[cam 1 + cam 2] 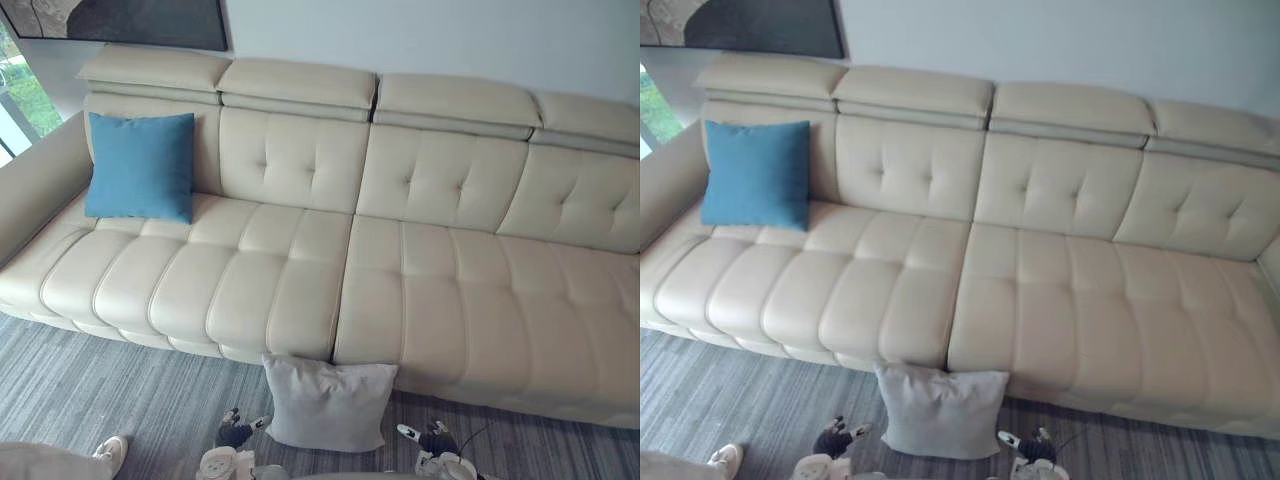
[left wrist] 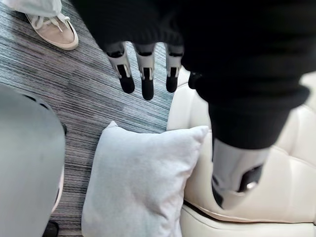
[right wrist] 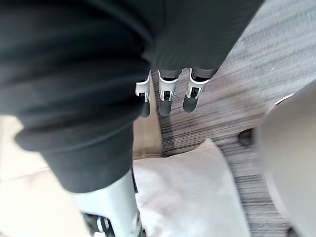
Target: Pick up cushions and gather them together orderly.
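A long cream tufted-leather sofa [image 1: 420,290] runs along the wall, and its far right end is cut off in both eye views. At its left end a square blue fabric cushion [image 1: 140,165] stands on the seat, leaning upright against the backrest beside the armrest. The other one, a pale grey square fabric cushion [image 1: 328,402], is down on the grey striped carpet [image 1: 120,400]. It is propped against the front of the sofa, about where the two seat sections meet, well apart from the blue one.

The left robot hand [image 2: 146,79] hangs near the grey cushion with its fingers straight and its thumb held apart, grasping nothing. The cushion's lower edge runs out of that wrist view. The right robot hand [image 3: 166,96] is likewise released, with straight fingers over the carpet and nothing in them. A corner of the grey cushion lies past it, and I see no contact between them (the dark cover hides most of the palm in both wrist views).

A person's beige lace-up shoe [image 1: 110,452] rests on the carpet to the left, with the leg cropped away. A dark framed picture [image 1: 130,20] on the wall is cut off at the top.
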Available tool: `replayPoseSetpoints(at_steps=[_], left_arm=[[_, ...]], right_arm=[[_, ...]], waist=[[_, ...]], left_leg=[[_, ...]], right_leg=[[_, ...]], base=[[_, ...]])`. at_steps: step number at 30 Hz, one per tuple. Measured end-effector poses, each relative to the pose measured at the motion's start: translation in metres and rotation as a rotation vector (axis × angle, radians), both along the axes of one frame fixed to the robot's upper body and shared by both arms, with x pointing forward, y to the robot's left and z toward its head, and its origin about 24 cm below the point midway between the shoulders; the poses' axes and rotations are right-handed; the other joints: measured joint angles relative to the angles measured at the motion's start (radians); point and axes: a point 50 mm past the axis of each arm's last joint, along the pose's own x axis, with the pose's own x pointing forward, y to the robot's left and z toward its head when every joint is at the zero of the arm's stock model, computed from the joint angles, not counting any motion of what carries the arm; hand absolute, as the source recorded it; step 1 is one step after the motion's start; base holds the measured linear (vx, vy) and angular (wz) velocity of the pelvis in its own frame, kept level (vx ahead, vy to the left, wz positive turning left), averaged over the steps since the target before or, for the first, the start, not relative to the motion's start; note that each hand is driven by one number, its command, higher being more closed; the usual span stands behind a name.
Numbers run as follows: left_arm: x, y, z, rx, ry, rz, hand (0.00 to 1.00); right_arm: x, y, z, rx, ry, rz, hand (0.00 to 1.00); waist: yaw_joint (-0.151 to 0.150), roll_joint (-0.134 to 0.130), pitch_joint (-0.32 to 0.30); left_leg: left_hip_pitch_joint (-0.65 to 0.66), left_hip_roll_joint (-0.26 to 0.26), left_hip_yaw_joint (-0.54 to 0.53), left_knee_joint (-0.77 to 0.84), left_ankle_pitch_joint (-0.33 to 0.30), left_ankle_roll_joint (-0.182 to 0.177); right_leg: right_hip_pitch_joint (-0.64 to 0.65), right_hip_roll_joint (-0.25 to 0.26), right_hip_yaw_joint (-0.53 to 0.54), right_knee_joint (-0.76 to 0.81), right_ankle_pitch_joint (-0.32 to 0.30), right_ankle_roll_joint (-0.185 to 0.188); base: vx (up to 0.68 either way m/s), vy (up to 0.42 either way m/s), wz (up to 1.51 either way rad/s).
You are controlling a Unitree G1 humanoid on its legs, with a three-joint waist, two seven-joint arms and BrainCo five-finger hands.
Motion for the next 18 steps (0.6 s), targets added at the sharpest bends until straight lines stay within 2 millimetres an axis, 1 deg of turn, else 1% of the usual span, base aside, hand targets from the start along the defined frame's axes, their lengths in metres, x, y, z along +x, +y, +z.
replayPoseSetpoints(at_steps=[1, 2, 3, 5, 6, 7, 8, 10, 11, 12, 13, 14, 15, 16, 17, 18], left_arm=[[0.014, -0.001, 0.006, 0.002, -0.040, 0.013, 0.00], [0.019, -0.001, 0.008, 0.007, -0.056, 0.016, 0.00], [0.033, -0.001, 0.016, 0.005, -0.106, 0.025, 0.00], [0.050, -0.003, 0.026, 0.007, -0.161, 0.028, 0.00], [0.064, -0.003, 0.035, 0.011, -0.213, 0.031, 0.00], [0.070, -0.003, 0.039, 0.013, -0.233, 0.031, 0.00], [0.086, -0.002, 0.051, 0.023, -0.293, 0.035, 0.00], [0.111, 0.000, 0.072, 0.024, -0.386, 0.046, 0.00], [0.115, 0.000, 0.076, 0.026, -0.404, 0.047, 0.00], [0.129, 0.002, 0.090, 0.028, -0.461, 0.070, 0.00], [0.144, 0.001, 0.105, 0.021, -0.521, 0.084, 0.00], [0.148, 0.001, 0.110, 0.021, -0.542, 0.089, 0.00], [0.161, 0.001, 0.125, 0.016, -0.594, 0.097, 0.00], [0.176, -0.001, 0.144, 0.015, -0.658, 0.092, 0.00], [0.181, -0.001, 0.150, 0.015, -0.676, 0.096, 0.00], [0.191, -0.001, 0.166, 0.017, -0.726, 0.104, 0.00]], right_arm=[[0.013, -0.001, 0.005, -0.005, -0.033, -0.011, 0.00], [0.019, -0.001, 0.008, -0.007, -0.049, -0.014, 0.00], [0.031, -0.004, 0.014, -0.015, -0.092, -0.026, 0.00], [0.046, -0.012, 0.024, -0.039, -0.146, -0.046, 0.00], [0.056, -0.018, 0.033, -0.063, -0.194, -0.058, 0.00], [0.060, -0.020, 0.036, -0.069, -0.210, -0.065, 0.00], [0.072, -0.024, 0.045, -0.078, -0.258, -0.079, 0.00], [0.092, -0.027, 0.059, -0.083, -0.318, -0.103, 0.00], [0.095, -0.027, 0.061, -0.081, -0.329, -0.108, 0.00], [0.110, -0.025, 0.072, -0.079, -0.376, -0.115, 0.00], [0.128, -0.022, 0.088, -0.072, -0.446, -0.114, 0.00], [0.134, -0.021, 0.094, -0.071, -0.469, -0.114, 0.00], [0.152, -0.019, 0.113, -0.074, -0.541, -0.115, 0.00], [0.170, -0.017, 0.135, -0.073, -0.617, -0.126, 0.00], [0.176, -0.015, 0.142, -0.071, -0.640, -0.127, 0.00], [0.194, -0.010, 0.166, -0.064, -0.715, -0.121, 0.00]], waist=[[0.001, 0.003, 0.044], [0.001, 0.002, 0.060], [0.001, 0.001, 0.093], [0.000, 0.002, 0.129], [-0.005, 0.002, 0.152], [-0.005, 0.002, 0.159], [-0.005, -0.002, 0.172], [-0.006, -0.004, 0.200], [-0.006, -0.005, 0.207], [-0.007, -0.006, 0.222], [-0.007, -0.007, 0.232], [-0.008, -0.007, 0.240], [-0.010, -0.007, 0.261], [-0.014, -0.009, 0.275], [-0.014, -0.010, 0.281], [-0.015, -0.013, 0.301]], left_leg=[[-0.075, 0.009, -0.011, 0.080, -0.012, 0.009], [-0.110, 0.012, -0.015, 0.114, -0.019, 0.010], [-0.187, 0.026, -0.018, 0.201, -0.054, 0.008], [-0.282, 0.041, -0.032, 0.303, -0.101, 0.003], [-0.344, 0.046, -0.048, 0.357, -0.125, -0.005], [-0.368, 0.050, -0.050, 0.375, -0.129, -0.005], [-0.449, 0.057, -0.062, 0.428, -0.136, -0.005], [-0.553, 0.065, -0.073, 0.483, -0.136, -0.005], [-0.571, 0.069, -0.074, 0.491, -0.136, -0.005], [-0.629, 0.072, -0.085, 0.516, -0.133, -0.005], [-0.691, 0.074, -0.095, 0.537, -0.132, -0.003], [-0.707, 0.074, -0.096, 0.542, -0.129, -0.003], [-0.759, 0.075, -0.097, 0.555, -0.116, -0.002], [-0.818, 0.075, -0.100, 0.572, -0.106, -0.002], [-0.837, 0.077, -0.101, 0.577, -0.104, -0.003], [-0.883, 0.081, -0.102, 0.590, -0.098, -0.005]], right_leg=[[-0.066, -0.002, 0.001, 0.065, -0.013, -0.008], [-0.096, -0.003, 0.000, 0.093, -0.023, -0.007], [-0.165, -0.004, 0.002, 0.162, -0.058, -0.008], [-0.257, -0.004, 0.002, 0.256, -0.104, -0.017], [-0.314, -0.006, 0.003, 0.313, -0.127, -0.020], [-0.339, -0.007, 0.003, 0.332, -0.129, -0.022], [-0.415, -0.008, 0.004, 0.376, -0.139, -0.026], [-0.509, -0.008, 0.002, 0.423, -0.140, -0.030], [-0.525, -0.008, 0.001, 0.429, -0.139, -0.032], [-0.582, -0.008, -0.002, 0.450, -0.131, -0.044], [-0.639, -0.008, -0.003, 0.466, -0.127, -0.046], [-0.655, -0.009, -0.004, 0.470, -0.126, -0.046], [-0.707, -0.011, -0.002, 0.490, -0.119, -0.055], [-0.765, -0.011, 0.001, 0.508, -0.114, -0.058], [-0.784, -0.010, 0.000, 0.512, -0.110, -0.059], [-0.832, -0.009, -0.001, 0.522, -0.102, -0.061]], base=[[-0.21, -0.096, 0.09], [-0.22, -0.096, 0.07], [-0.17, -0.074, 0.02], [-0.27, -0.098, 0.04], [-0.25, -0.067, 0.08], [-0.24, -0.057, 0.06], [-0.18, -0.035, 0.04], [-0.20, -0.035, 0.08], [-0.20, -0.038, 0.05], [-0.14, -0.030, 0.01], [-0.16, -0.035, 0.00], [-0.11, -0.032, 0.07], [-0.09, -0.046, 0.12], [-0.09, -0.048, 0.11], [-0.08, -0.040, 0.00], [-0.05, -0.030, -0.07]])
